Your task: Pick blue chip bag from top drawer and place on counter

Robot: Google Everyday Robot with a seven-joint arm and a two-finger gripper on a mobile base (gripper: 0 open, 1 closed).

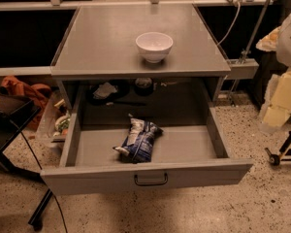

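Observation:
The top drawer (145, 176) is pulled wide open, with its dark bar handle (151, 179) at the centre of the front panel. The blue chip bag (139, 141) lies on the drawer floor near the middle, dark blue with white patches. The grey counter (102, 38) above it carries a white bowl (154, 46). My gripper (281, 98) is the pale blurred shape at the right edge of the camera view. It is well to the right of the drawer and apart from the bag.
A crumpled whitish paper scrap (105, 90) and a dark round object (144, 84) sit in the shadowed back under the counter. A black stand (7, 115) and orange cloth (22, 89) are at left. A wheeled black stand (276, 157) is at right.

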